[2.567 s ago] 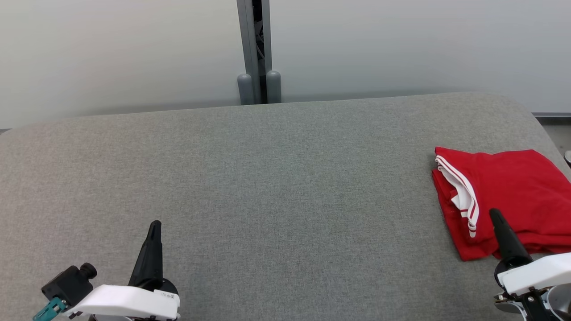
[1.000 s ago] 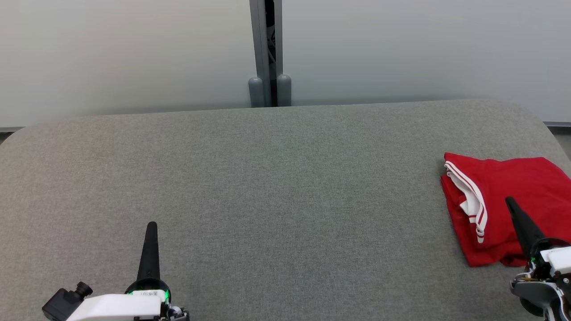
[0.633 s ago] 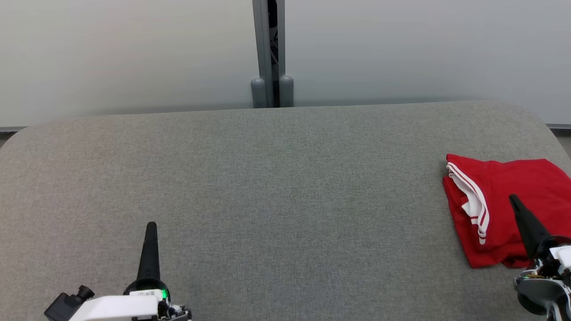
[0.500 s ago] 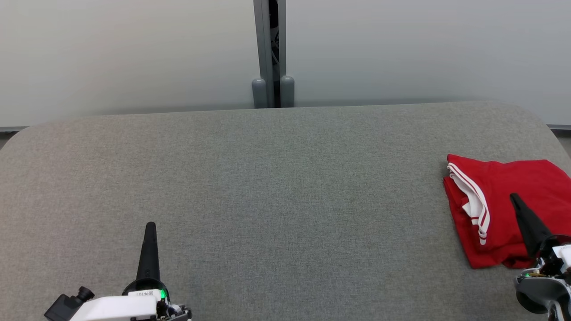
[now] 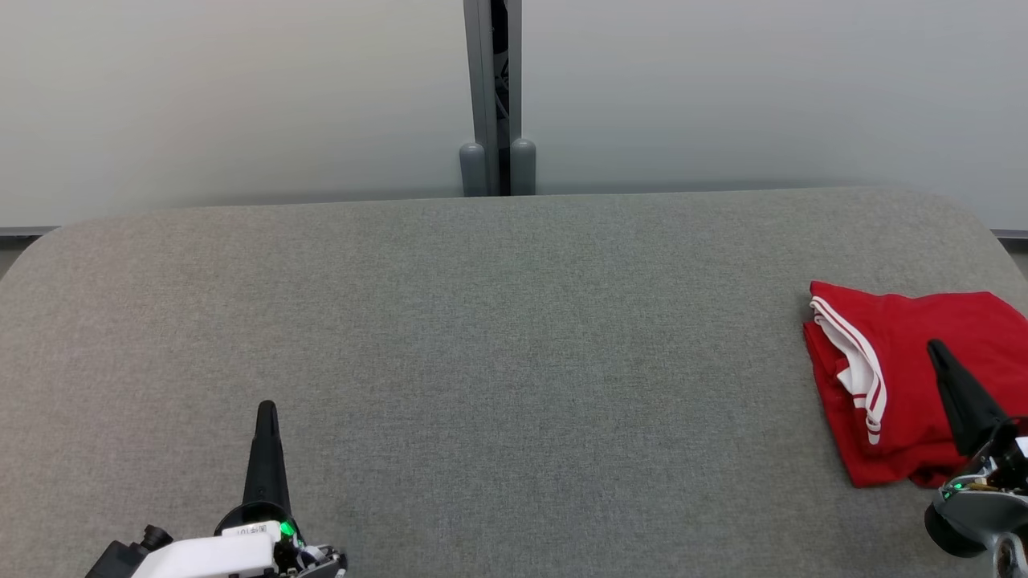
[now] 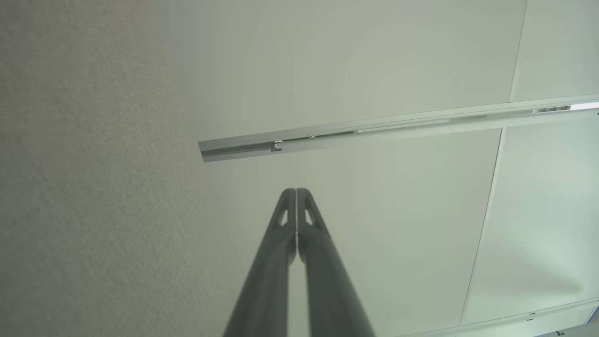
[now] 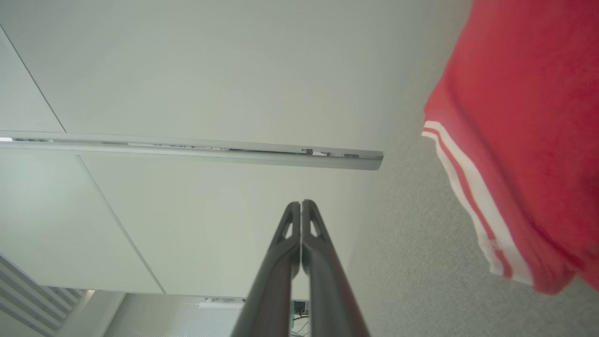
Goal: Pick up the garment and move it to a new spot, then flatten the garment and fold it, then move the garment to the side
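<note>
Soft and floppy, the red garment (image 5: 899, 353) at the right edge of the table (image 5: 482, 337) seems best pinched through its striped folded edge, while the left gripper (image 5: 266, 411) and the right gripper (image 5: 936, 350) keep jaws pressed together.

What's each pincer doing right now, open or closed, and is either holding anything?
Left pincer: closed, holding nothing.
Right pincer: closed, holding nothing.

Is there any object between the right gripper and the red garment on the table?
Nothing visible does. The folded red garment lies at the right end of the table, and in the head view the shut right gripper overlaps its near edge.
</note>
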### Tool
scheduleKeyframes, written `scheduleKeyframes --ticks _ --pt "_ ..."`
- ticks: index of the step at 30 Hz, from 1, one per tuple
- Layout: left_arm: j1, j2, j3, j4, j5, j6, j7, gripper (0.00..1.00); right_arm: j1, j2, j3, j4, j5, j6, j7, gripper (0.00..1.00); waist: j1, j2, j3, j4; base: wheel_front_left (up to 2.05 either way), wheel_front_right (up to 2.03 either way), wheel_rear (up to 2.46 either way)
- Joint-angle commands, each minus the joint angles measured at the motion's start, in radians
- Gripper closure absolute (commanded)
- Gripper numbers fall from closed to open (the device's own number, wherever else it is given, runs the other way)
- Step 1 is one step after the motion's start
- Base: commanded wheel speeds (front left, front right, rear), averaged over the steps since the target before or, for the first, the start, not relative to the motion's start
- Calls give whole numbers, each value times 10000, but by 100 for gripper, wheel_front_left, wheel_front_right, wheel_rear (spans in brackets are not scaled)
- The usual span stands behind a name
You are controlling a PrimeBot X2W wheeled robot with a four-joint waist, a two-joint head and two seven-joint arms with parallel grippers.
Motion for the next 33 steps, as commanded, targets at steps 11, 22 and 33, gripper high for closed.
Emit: scheduleKeyframes --ticks 11,22,33 --pt "41 -40 84 13 -236 -143 -45 100 -150 -38 -169 112 273 7 193 100 -1 0 -12 27 0 0 0" --pt "42 -40 83 6 -235 -144 -47 100 -173 1 -218 117 195 7 246 100 -1 0 -12 27 0 0 0" --pt "44 -40 82 1 -235 -144 -48 100 -192 39 -277 120 144 7 287 100 -1 0 -12 27 0 0 0"
